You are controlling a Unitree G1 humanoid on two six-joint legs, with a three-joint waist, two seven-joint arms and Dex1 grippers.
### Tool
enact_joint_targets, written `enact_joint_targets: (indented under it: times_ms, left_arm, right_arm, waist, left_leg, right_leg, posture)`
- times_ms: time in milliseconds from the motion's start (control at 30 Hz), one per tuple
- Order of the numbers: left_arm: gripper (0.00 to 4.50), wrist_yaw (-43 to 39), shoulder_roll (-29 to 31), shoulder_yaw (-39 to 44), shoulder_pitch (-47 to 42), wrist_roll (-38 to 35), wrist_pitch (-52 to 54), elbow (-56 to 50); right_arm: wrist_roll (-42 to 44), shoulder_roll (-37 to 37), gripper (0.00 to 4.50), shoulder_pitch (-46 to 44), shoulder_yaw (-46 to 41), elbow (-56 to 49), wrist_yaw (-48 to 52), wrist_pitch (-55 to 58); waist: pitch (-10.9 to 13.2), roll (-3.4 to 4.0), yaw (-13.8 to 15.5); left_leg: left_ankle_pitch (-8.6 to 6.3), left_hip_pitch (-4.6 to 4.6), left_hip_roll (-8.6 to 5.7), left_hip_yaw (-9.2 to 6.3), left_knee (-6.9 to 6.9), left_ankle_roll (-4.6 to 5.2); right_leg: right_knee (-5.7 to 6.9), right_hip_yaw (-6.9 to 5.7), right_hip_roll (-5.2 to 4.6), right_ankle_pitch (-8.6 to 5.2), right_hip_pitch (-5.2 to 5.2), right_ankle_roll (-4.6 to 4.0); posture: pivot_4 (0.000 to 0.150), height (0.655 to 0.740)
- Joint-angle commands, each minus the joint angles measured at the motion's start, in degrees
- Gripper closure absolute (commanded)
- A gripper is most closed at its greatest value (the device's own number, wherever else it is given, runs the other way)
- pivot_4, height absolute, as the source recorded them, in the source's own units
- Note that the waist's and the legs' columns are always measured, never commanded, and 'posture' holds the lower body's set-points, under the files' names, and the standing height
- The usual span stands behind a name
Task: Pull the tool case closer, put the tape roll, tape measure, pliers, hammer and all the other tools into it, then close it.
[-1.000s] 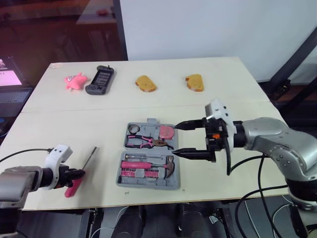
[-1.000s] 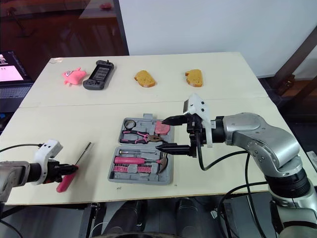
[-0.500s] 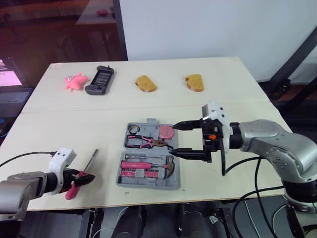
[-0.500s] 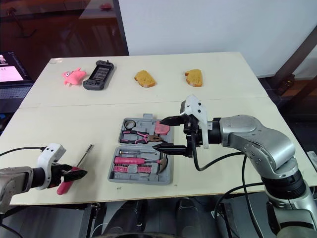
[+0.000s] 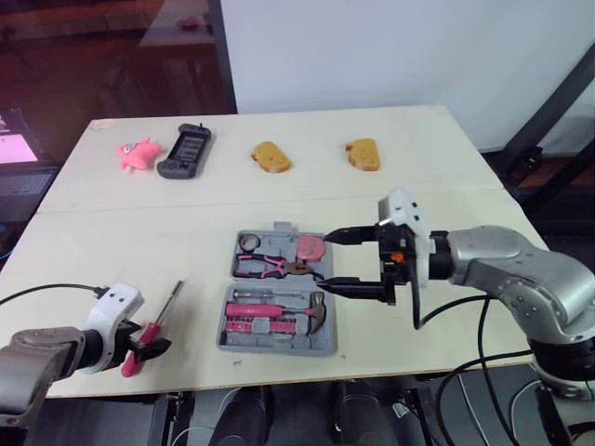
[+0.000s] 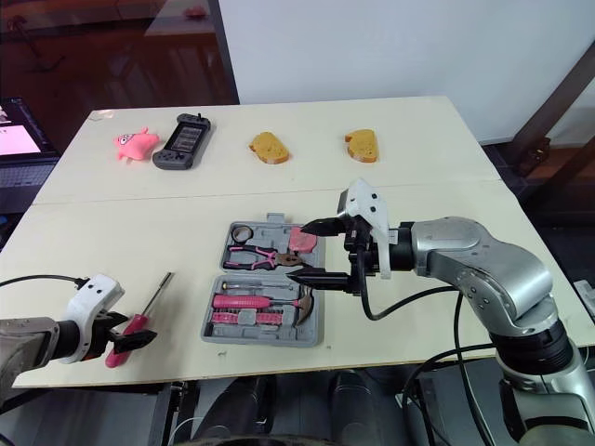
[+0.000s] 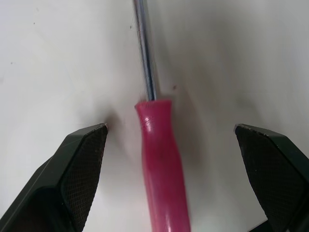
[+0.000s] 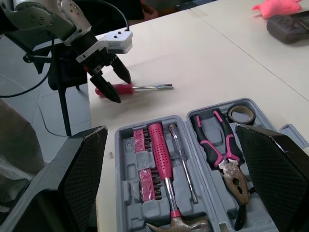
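The grey tool case (image 5: 327, 346) lies open at the front middle of the table. In it are a tape roll (image 5: 248, 242), pink pliers (image 5: 270, 268), a pink tape measure (image 5: 312, 247) and a pink-handled hammer (image 5: 279, 308). A pink-handled screwdriver (image 7: 161, 169) lies on the table left of the case. My left gripper (image 5: 149, 347) is open, its fingers (image 7: 72, 179) on either side of the handle without touching it. My right gripper (image 5: 339, 262) hovers open at the case's right edge, holding nothing.
Along the far side sit a pink toy (image 5: 138, 151), a dark game controller (image 5: 182, 149) and two bread pieces (image 5: 271, 155) (image 5: 363, 153). A laptop (image 5: 14, 149) stands off the table's left. The screwdriver lies close to the table's front edge.
My left gripper has opened and let go of the screwdriver's pink handle, which now rests on the table. My right gripper shifted slightly left toward the case.
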Motion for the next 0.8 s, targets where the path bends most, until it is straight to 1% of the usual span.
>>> enact_joint_targets:
  times_ms: [33, 67, 133, 200, 267, 300, 333, 367, 433, 633, 800]
  left_arm:
    - [0.10, 1.6, -0.2, -0.7, 0.3, 1.1, -0.5, 0.8]
    - [0.33, 1.9, -0.5, -1.1, 0.1, 1.1, -0.6, 1.0]
    - [0.96, 2.5, -1.3, -1.1, -0.3, 0.7, -0.8, 1.3]
    - [1.90, 3.1, -2.3, -0.9, -1.0, 0.3, -0.5, 1.6]
    - [3.04, 3.6, -3.2, -0.8, -2.0, -0.1, 0.2, 2.1]
    - [3.39, 3.8, -3.6, -0.8, -2.6, -0.3, 0.5, 2.3]
    - [3.95, 3.7, -3.8, -0.9, -3.2, -0.5, 0.8, 2.5]
    - [4.12, 3.7, -3.9, -1.1, -3.6, -0.7, 1.0, 2.7]
    - [4.12, 3.6, -4.0, -1.5, -4.3, -0.9, 1.4, 2.7]
    - [4.12, 2.8, -3.6, -1.7, -5.7, -1.6, 2.3, 2.6]
    - [4.12, -0.6, -0.8, -1.4, -8.4, -1.7, 0.0, 3.9]
  right_arm:
    - [0.2, 0.6, 0.00, -0.5, -0.3, -1.7, -0.1, -1.1]
    - [0.0, 0.6, 0.00, -0.6, -0.2, -1.7, -0.1, -1.2]
    - [-0.1, 0.7, 0.00, -0.7, -0.1, -1.6, -0.1, -1.2]
    - [-0.1, 0.7, 0.00, -0.8, 0.0, -1.5, -0.1, -1.2]
    - [0.0, 0.7, 0.00, -0.9, 0.0, -1.4, -0.2, -1.1]
    - [0.0, 0.7, 0.00, -0.9, 0.1, -1.4, -0.2, -1.1]
    - [-0.1, 0.8, 0.00, -0.9, 0.2, -1.5, -0.3, -1.1]
    - [-0.1, 0.8, 0.00, -0.8, 0.2, -1.6, -0.4, -1.0]
    - [0.0, 0.8, 0.00, -0.8, 0.2, -1.7, -0.5, -0.9]
    - [0.2, 0.7, 0.00, -0.5, 0.3, -2.0, -0.7, -0.7]
    - [0.6, 0.1, 0.00, -0.2, 0.1, -2.4, -0.1, -0.5]
  waist:
    - [0.0, 0.01, 0.0]
    - [0.0, 0.02, 0.0]
    - [0.0, 0.02, 0.1]
    - [0.0, 0.02, 0.2]
    - [0.0, 0.02, 0.3]
    - [0.0, 0.03, 0.3]
    - [-0.1, 0.20, 0.5]
    - [-0.1, 0.28, 0.6]
    - [-0.1, 0.39, 0.9]
    - [-0.1, 0.40, 1.4]
    - [0.0, 0.38, 1.4]
  left_leg:
    - [0.00, 0.00, 0.00, 0.00, 0.00, 0.00]
    - [0.00, 0.00, 0.00, 0.00, 0.00, 0.00]
    - [0.00, 0.00, 0.00, 0.00, 0.01, 0.00]
    - [0.00, 0.00, -0.02, 0.00, 0.04, 0.00]
    - [0.00, 0.00, -0.06, 0.00, 0.05, 0.00]
    - [0.00, 0.00, -0.07, 0.00, 0.06, 0.00]
    - [0.00, 0.00, -0.07, -0.01, 0.06, 0.00]
    - [0.00, 0.01, -0.08, -0.01, 0.06, 0.00]
    - [0.00, 0.01, -0.08, -0.01, 0.07, 0.01]
    - [0.01, 0.01, -0.12, -0.03, 0.13, 0.01]
    - [0.01, 0.01, -0.12, -0.05, 0.13, 0.01]
  right_leg:
    - [0.00, 0.00, 0.00, 0.00, 0.00, 0.00]
    - [0.00, 0.00, 0.00, 0.00, 0.00, 0.00]
    - [0.00, 0.00, 0.00, 0.00, 0.01, 0.00]
    - [0.00, 0.00, 0.00, 0.01, 0.02, 0.01]
    - [-0.01, 0.00, -0.03, 0.02, 0.04, 0.03]
    - [-0.01, 0.00, -0.03, 0.03, 0.04, 0.05]
    - [-0.01, 0.00, -0.03, 0.04, 0.05, 0.08]
    - [-0.02, -0.01, -0.03, 0.04, 0.07, 0.08]
    - [-0.01, 0.00, -0.03, 0.04, 0.07, 0.07]
    - [-0.04, 0.00, -0.03, 0.02, 0.13, 0.04]
    - [-0.04, -0.01, -0.03, 0.02, 0.12, 0.04]
  posture:
    - [0.150, 0.7400]
    - [0.150, 0.7400]
    - [0.150, 0.7400]
    - [0.150, 0.7400]
    - [0.150, 0.7400]
    - [0.150, 0.7400]
    - [0.150, 0.7400]
    - [0.150, 0.7400]
    - [0.150, 0.7400]
    - [0.150, 0.7400]
    - [0.150, 0.7400]
